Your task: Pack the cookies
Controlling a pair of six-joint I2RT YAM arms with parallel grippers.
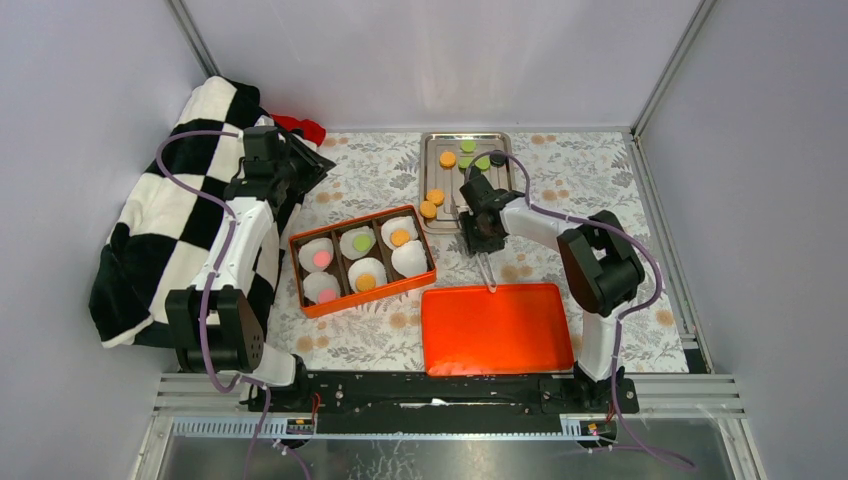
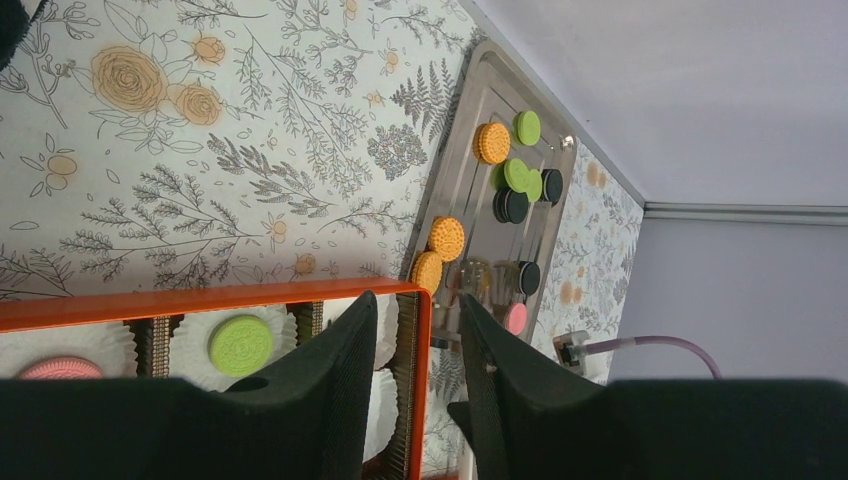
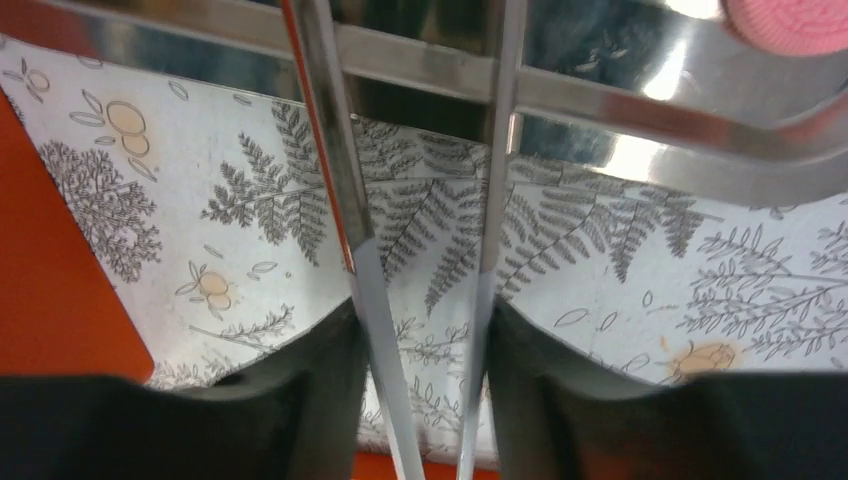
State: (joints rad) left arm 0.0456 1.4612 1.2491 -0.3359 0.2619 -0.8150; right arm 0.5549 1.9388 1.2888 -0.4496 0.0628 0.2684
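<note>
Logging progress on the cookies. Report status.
Left pincer open, empty. Right pincer closing on tongs. Five cookies in box, one cup empty, rest on steel tray. No blocker seen.

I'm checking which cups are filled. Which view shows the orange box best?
Top external: the orange box lies fully in view, all six paper cups visible, five holding a cookie. Left wrist shows only one corner, a green cookie and a pink one's edge. Right wrist shows no cups.

Orange, green, pink, black cookies (image 1: 447, 159)
</note>
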